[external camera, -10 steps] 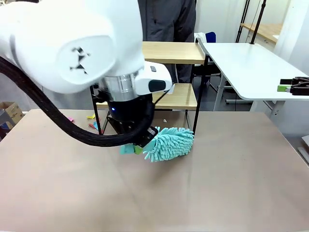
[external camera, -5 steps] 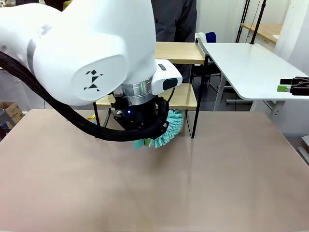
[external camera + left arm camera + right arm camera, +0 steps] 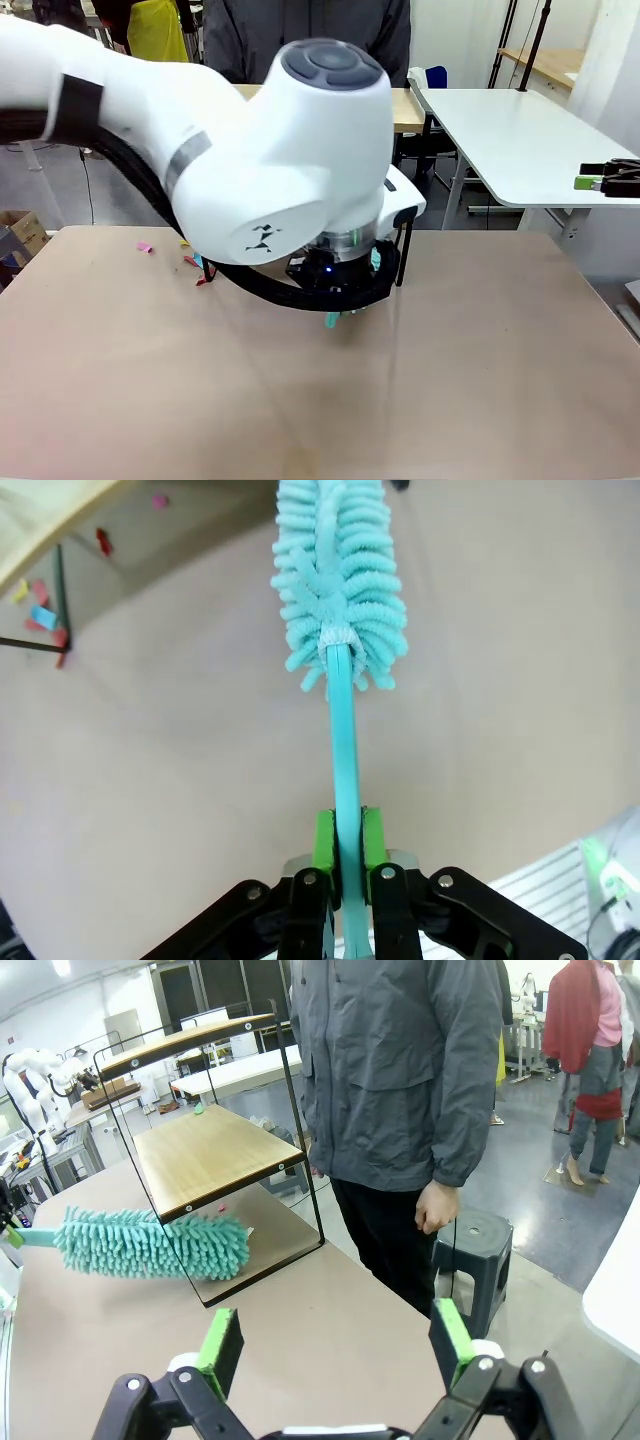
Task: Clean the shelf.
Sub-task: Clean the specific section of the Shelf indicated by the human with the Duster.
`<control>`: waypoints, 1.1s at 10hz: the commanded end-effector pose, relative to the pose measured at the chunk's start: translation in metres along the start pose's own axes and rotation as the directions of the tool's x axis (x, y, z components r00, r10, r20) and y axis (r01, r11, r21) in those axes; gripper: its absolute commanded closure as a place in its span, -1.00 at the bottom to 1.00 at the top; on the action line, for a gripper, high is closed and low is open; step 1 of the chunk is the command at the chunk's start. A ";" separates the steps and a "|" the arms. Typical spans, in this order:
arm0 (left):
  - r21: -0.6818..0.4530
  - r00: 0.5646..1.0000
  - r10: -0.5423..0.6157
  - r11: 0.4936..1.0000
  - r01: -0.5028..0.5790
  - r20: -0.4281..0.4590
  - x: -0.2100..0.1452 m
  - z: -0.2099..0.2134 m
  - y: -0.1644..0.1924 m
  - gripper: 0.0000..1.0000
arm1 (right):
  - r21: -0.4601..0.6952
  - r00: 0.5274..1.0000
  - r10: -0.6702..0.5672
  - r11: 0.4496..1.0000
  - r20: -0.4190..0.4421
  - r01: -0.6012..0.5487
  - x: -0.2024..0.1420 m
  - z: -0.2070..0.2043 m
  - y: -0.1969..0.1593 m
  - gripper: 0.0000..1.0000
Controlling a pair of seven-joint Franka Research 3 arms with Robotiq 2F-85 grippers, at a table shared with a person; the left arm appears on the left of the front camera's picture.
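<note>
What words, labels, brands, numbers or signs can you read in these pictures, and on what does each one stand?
Readable words or numbers: none.
Sign only: a small black geometric emblem, without letters, on the white left robot arm.
No print on the fluffy teal microfibre duster, the two-tier light wooden shelf in a thin black metal frame, or the person's grey jacket.
</note>
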State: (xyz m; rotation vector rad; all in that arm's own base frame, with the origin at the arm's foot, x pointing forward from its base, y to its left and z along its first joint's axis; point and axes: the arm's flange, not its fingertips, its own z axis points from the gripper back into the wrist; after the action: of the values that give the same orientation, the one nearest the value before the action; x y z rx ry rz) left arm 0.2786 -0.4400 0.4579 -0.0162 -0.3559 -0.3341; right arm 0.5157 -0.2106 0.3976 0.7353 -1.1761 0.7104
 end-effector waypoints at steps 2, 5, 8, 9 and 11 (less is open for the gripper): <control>-0.002 0.994 -0.058 0.998 0.058 -0.094 0.017 -0.009 -0.022 0.74 | 0.000 1.000 0.006 1.000 0.000 -0.006 0.003 -0.001 0.000 -1.00; 0.003 0.999 -0.012 1.000 0.012 -0.035 0.006 -0.014 -0.015 0.74 | 0.000 1.000 0.006 1.000 0.000 -0.006 0.003 -0.001 0.000 -1.00; 0.014 0.987 0.132 0.991 -0.134 0.094 0.004 -0.016 -0.026 0.74 | 0.000 1.000 0.006 1.000 0.000 -0.006 0.003 -0.001 0.000 -1.00; 0.001 0.976 0.179 0.984 -0.181 0.127 0.005 -0.027 -0.031 0.74 | 0.000 1.000 0.006 1.000 0.000 -0.006 0.003 -0.001 0.000 -1.00; -0.005 0.958 0.230 0.973 -0.232 0.170 0.011 -0.053 -0.042 0.74 | 0.000 1.000 0.006 1.000 0.000 -0.006 0.003 -0.001 0.000 -1.00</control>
State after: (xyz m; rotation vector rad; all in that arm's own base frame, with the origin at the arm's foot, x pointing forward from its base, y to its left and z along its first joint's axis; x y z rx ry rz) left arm 0.2850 -0.4686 0.4303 -0.0767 -0.4577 -0.1418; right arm 0.5157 -0.2106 0.3976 0.7354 -1.1761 0.7104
